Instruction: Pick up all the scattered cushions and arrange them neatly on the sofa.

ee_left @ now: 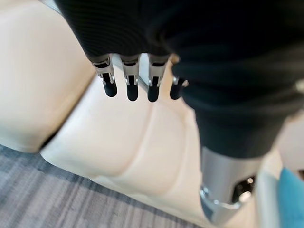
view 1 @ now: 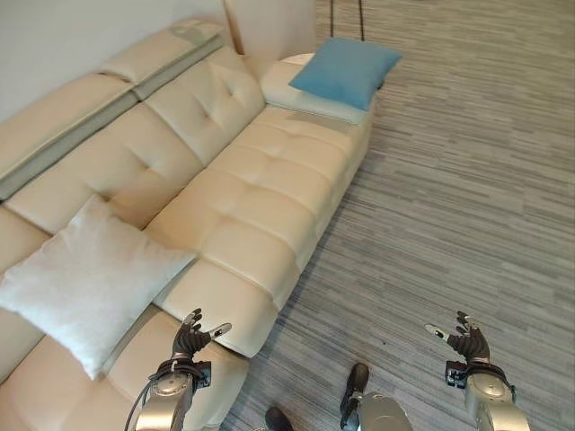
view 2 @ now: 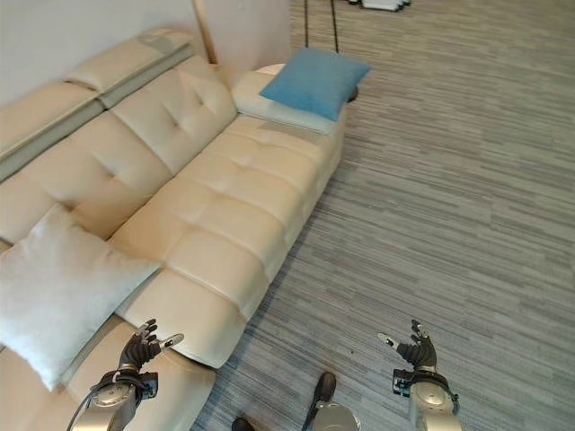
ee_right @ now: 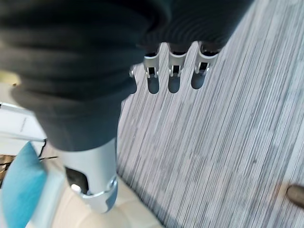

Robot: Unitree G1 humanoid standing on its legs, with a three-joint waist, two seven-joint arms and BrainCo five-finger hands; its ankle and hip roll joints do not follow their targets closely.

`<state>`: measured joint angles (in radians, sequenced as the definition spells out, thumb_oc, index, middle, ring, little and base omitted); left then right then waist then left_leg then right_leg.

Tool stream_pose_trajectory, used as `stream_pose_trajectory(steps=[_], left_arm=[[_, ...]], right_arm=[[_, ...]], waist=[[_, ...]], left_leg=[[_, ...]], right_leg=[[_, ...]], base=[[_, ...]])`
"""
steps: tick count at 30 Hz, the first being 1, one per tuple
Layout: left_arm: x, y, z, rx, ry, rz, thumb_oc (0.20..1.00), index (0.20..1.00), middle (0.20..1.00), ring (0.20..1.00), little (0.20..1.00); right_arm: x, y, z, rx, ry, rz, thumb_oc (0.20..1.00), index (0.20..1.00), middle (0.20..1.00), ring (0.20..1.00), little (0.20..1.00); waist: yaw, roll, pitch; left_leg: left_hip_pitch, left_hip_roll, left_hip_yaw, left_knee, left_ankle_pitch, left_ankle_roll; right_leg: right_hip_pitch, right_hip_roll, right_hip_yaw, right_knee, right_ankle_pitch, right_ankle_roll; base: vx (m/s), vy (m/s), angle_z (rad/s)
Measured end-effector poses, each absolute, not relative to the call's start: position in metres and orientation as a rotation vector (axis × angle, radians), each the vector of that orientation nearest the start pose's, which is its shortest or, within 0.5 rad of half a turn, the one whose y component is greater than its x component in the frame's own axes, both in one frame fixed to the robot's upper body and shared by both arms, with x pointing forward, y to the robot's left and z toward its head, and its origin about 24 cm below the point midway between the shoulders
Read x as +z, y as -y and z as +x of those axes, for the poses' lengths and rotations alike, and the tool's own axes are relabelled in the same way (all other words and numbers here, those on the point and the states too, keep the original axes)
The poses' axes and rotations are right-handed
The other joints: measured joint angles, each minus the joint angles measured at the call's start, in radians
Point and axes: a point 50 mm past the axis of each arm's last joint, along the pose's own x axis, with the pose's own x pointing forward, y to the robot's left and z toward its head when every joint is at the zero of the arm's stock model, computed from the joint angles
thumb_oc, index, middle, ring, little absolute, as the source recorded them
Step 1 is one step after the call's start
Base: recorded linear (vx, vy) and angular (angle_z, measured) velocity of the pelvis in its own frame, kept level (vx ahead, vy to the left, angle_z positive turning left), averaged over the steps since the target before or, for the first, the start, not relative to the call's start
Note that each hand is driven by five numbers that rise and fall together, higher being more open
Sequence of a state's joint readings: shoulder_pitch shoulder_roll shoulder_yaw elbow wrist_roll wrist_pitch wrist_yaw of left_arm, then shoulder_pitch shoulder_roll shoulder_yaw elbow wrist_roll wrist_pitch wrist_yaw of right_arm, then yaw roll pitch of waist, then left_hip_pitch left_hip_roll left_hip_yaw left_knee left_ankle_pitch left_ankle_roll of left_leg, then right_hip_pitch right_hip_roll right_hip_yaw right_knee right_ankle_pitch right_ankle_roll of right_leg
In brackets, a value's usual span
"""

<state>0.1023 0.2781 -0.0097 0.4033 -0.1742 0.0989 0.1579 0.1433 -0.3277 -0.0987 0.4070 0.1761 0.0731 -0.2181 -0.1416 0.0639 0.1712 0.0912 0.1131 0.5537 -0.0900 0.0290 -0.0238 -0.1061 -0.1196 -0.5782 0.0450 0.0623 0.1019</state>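
A white cushion [view 1: 83,280] leans against the backrest at the near left end of the cream sofa [view 1: 260,189]. A blue cushion [view 1: 344,71] lies on the armrest at the sofa's far end. My left hand [view 1: 190,338] hovers open over the sofa's near front corner, holding nothing; its fingers [ee_left: 130,85] hang over the cream seat. My right hand [view 1: 465,340] is open above the grey striped floor [view 1: 449,206], well right of the sofa, its fingers [ee_right: 173,76] over bare carpet.
A tall cream panel [view 1: 269,27] stands behind the sofa's far end. Thin dark stand legs [view 1: 346,18] rise at the back. Grey striped carpet stretches wide to the right of the sofa.
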Motion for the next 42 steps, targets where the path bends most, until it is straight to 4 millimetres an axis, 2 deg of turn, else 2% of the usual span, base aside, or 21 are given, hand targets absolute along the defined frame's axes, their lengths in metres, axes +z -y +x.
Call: stream_pose_trajectory(steps=[3,4,6,9,11,12,14,16,17,21,26,27,29,31,32,33,34,35,36,38,42], left_arm=[[-0.064,-0.23,0.199,0.237,-0.577,0.14,1.0,1.0,1.0,1.0,1.0],[-0.067,-0.228,0.198,0.229,-0.586,0.143,1.0,1.0,1.0,1.0,1.0],[-0.07,-0.223,0.198,0.212,-0.601,0.145,1.0,1.0,1.0,1.0,1.0],[-0.074,-0.226,0.19,0.228,-0.622,0.152,1.0,1.0,1.0,1.0,1.0],[-0.073,-0.223,0.186,0.229,-0.615,0.143,1.0,1.0,1.0,1.0,1.0],[-0.073,-0.22,0.184,0.23,-0.613,0.133,1.0,1.0,1.0,1.0,1.0],[-0.073,-0.22,0.185,0.233,-0.611,0.132,1.0,1.0,1.0,1.0,1.0],[-0.07,-0.221,0.188,0.244,-0.583,0.134,1.0,1.0,1.0,1.0,1.0],[-0.071,-0.222,0.186,0.247,-0.594,0.136,1.0,1.0,1.0,1.0,1.0],[-0.074,-0.222,0.185,0.249,-0.606,0.139,1.0,1.0,1.0,1.0,1.0],[-0.074,-0.225,0.183,0.262,-0.614,0.139,1.0,1.0,1.0,1.0,1.0],[-0.076,-0.23,0.175,0.294,-0.632,0.131,1.0,1.0,1.0,1.0,1.0],[-0.077,-0.231,0.169,0.29,-0.644,0.143,1.0,1.0,1.0,1.0,1.0],[-0.068,-0.235,0.173,0.285,-0.604,0.165,1.0,1.0,1.0,1.0,1.0],[-0.059,-0.238,0.185,0.279,-0.563,0.182,1.0,1.0,1.0,1.0,1.0],[-0.05,-0.245,0.198,0.273,-0.529,0.221,1.0,1.0,1.0,1.0,1.0],[-0.049,-0.241,0.202,0.254,-0.516,0.225,1.0,1.0,1.0,1.0,1.0],[-0.047,-0.237,0.204,0.241,-0.502,0.224,1.0,1.0,1.0,1.0,1.0],[-0.049,-0.238,0.201,0.248,-0.51,0.225,1.0,1.0,1.0,1.0,1.0],[-0.054,-0.239,0.199,0.251,-0.537,0.224,1.0,1.0,1.0,1.0,1.0],[-0.054,-0.24,0.201,0.265,-0.537,0.218,1.0,1.0,1.0,1.0,1.0]], right_arm=[[-0.058,0.282,0.176,-0.446,-0.577,-0.199,1.0,1.0,1.0,1.0,1.0],[-0.063,0.283,0.172,-0.454,-0.598,-0.197,1.0,1.0,1.0,1.0,1.0],[-0.067,0.279,0.171,-0.447,-0.617,-0.184,1.0,1.0,1.0,1.0,1.0],[-0.064,0.277,0.176,-0.437,-0.601,-0.183,1.0,1.0,1.0,1.0,1.0],[-0.059,0.277,0.181,-0.425,-0.575,-0.199,1.0,1.0,1.0,1.0,1.0],[-0.054,0.279,0.185,-0.406,-0.557,-0.225,1.0,1.0,1.0,1.0,1.0],[-0.054,0.279,0.184,-0.402,-0.562,-0.232,1.0,1.0,1.0,1.0,1.0],[-0.055,0.276,0.186,-0.395,-0.562,-0.222,1.0,1.0,1.0,1.0,1.0],[-0.053,0.275,0.19,-0.392,-0.546,-0.22,1.0,1.0,1.0,1.0,1.0],[-0.055,0.276,0.188,-0.393,-0.562,-0.224,1.0,1.0,1.0,1.0,1.0],[-0.051,0.275,0.194,-0.383,-0.541,-0.223,1.0,1.0,1.0,1.0,1.0],[-0.056,0.271,0.187,-0.381,-0.562,-0.204,1.0,1.0,1.0,1.0,1.0],[-0.059,0.268,0.177,-0.359,-0.574,-0.202,1.0,1.0,1.0,1.0,1.0],[-0.059,0.259,0.18,-0.315,-0.568,-0.201,1.0,1.0,1.0,1.0,1.0],[-0.059,0.255,0.18,-0.294,-0.563,-0.201,1.0,1.0,1.0,1.0,1.0],[-0.054,0.244,0.192,-0.254,-0.527,-0.199,1.0,1.0,1.0,1.0,1.0],[-0.055,0.243,0.193,-0.249,-0.53,-0.201,1.0,1.0,1.0,1.0,1.0],[-0.055,0.242,0.191,-0.241,-0.528,-0.208,1.0,1.0,1.0,1.0,1.0],[-0.051,0.241,0.197,-0.241,-0.506,-0.205,1.0,1.0,1.0,1.0,1.0],[-0.05,0.24,0.201,-0.242,-0.499,-0.201,1.0,1.0,1.0,1.0,1.0],[-0.06,0.249,0.187,-0.294,-0.558,-0.188,1.0,1.0,1.0,1.0,1.0]], waist=[[-0.003,0.014,-0.008],[-0.009,0.017,-0.008],[0.009,-0.008,-0.017],[0.034,-0.017,-0.019],[0.062,-0.029,-0.021],[0.081,-0.024,-0.022],[0.072,-0.018,-0.023],[0.105,-0.045,-0.016],[0.114,-0.047,-0.002],[0.122,-0.031,0.007],[0.145,0.017,0.009],[0.151,0.004,0.005],[0.139,-0.011,-0.009],[0.131,-0.017,-0.021],[0.111,-0.042,-0.019],[0.122,-0.069,-0.005],[0.124,-0.068,-0.005],[0.116,-0.038,0.008],[0.133,-0.031,0.021],[0.117,-0.012,0.041],[0.11,0.009,0.057]], left_leg=[[0.012,0.04,-0.005,0.044,-0.006,-0.018],[0.001,0.063,-0.02,0.107,-0.012,-0.084],[-0.047,0.1,-0.026,0.281,-0.031,-0.093],[-0.074,0.128,-0.167,0.451,-0.042,-0.096],[-0.112,0.059,-0.325,0.505,-0.11,-0.112],[-0.133,-0.012,-0.411,0.459,-0.126,-0.091],[-0.184,-0.036,-0.416,0.446,-0.125,-0.088],[-0.208,-0.152,-0.607,0.262,-0.119,-0.062],[-0.271,-0.16,-0.592,0.246,-0.086,-0.034],[-0.325,-0.181,-0.684,0.073,0.012,-0.059],[-0.331,-0.176,-0.681,0.022,0.035,-0.062],[-0.291,-0.198,-0.648,0.072,0.053,-0.005],[-0.263,-0.24,-0.617,0.098,0.03,0.034],[-0.222,-0.253,-0.555,0.072,0.09,0.083],[-0.2,-0.275,-0.556,0.066,0.059,0.094],[-0.169,-0.3,-0.526,0.079,0.044,0.156],[-0.147,-0.302,-0.52,0.08,0.044,0.156],[-0.108,-0.283,-0.545,0.086,-0.026,0.148],[-0.073,-0.277,-0.529,0.082,-0.053,0.183],[-0.035,-0.273,-0.526,0.078,-0.063,0.164],[0.037,-0.244,-0.487,0.071,-0.085,0.128]], right_leg=[[0.013,0.04,0.017,0.005,-0.026,-0.062],[0.018,0.048,0.026,0.016,-0.056,-0.089],[0.031,0.059,0.049,0.011,-0.071,-0.124],[0.073,0.093,0.138,-0.02,-0.079,-0.158],[0.083,0.101,0.237,-0.036,-0.039,-0.194],[0.086,0.103,0.276,-0.062,-0.015,-0.197],[0.108,0.113,0.286,-0.087,-0.001,-0.21],[0.103,0.108,0.363,-0.1,-0.018,-0.215],[0.125,0.118,0.365,-0.128,-0.001,-0.192],[0.16,0.149,0.387,-0.134,-0.051,-0.21],[0.212,0.176,0.446,-0.126,-0.074,-0.165],[0.249,0.144,0.524,-0.092,-0.183,-0.149],[0.244,0.091,0.515,0.04,-0.257,-0.076],[0.041,0.027,0.498,0.455,-0.351,0.002],[-0.022,0.001,0.502,0.537,-0.33,0.038],[-0.202,-0.087,0.465,0.908,-0.288,0.094],[-0.233,-0.104,0.447,0.966,-0.286,0.096],[-0.261,-0.102,0.429,0.955,-0.3,0.068],[-0.294,-0.124,0.371,0.887,-0.314,0.042],[-0.313,-0.124,0.326,0.591,-0.295,0.001],[-0.299,0.002,0.335,0.088,-0.122,-0.015]], base=[[0.25,-0.327,-0.18],[0.39,-0.5,-0.12],[0.3,-0.327,-0.38],[0.28,-0.179,-0.77],[0.15,-0.07,-1.22],[0.21,-0.095,-1.19],[0.28,-0.1,-0.49],[0.26,-0.058,-0.69],[0.3,-0.064,-0.63],[0.35,-0.016,-0.22],[0.52,0.114,-0.51],[0.84,0.241,-0.88],[0.46,0.149,-0.62],[0.24,0.118,-0.43],[0.42,0.181,-0.64],[0.37,0.135,-0.34],[0.48,0.136,-0.44],[0.36,0.034,-0.56],[0.41,-0.072,-0.72],[0.37,-0.108,-0.27],[0.39,-0.163,0.05]])
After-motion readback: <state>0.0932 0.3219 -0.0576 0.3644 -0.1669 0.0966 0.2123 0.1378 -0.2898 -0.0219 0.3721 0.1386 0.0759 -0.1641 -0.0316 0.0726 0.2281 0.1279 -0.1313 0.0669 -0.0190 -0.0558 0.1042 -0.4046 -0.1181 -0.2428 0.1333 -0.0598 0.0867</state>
